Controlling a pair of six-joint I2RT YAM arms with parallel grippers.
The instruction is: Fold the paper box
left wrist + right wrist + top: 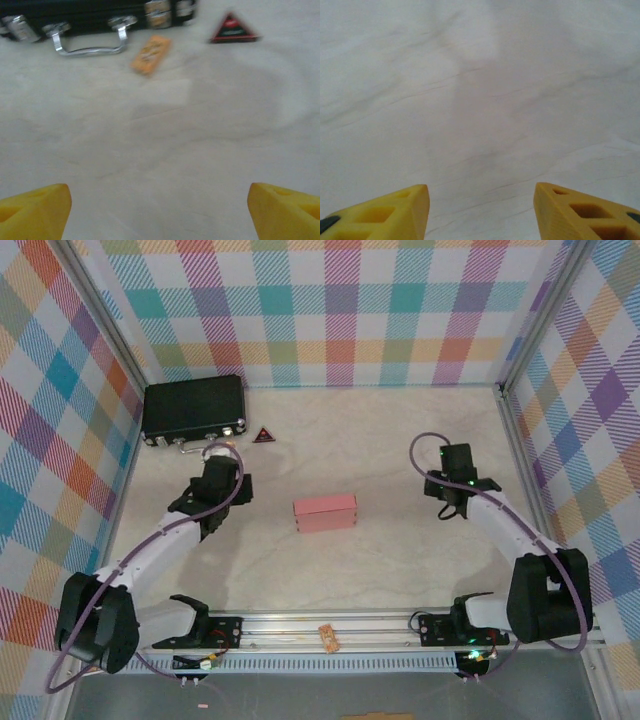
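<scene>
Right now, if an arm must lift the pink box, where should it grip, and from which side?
Probably from straight above, closing on the two long sides at mid-length. The box lies flat and closed, its long axis running left to right, so the short width suits the jaws, and both long sides stand free.

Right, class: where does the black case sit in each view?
Top external: case in the far-left corner, near the back wall.
Left wrist: case along the top edge, left half, handle facing the camera.
Right wrist: table ahead of its fingers.
Shared landmark: red triangle just right of the case.
</scene>
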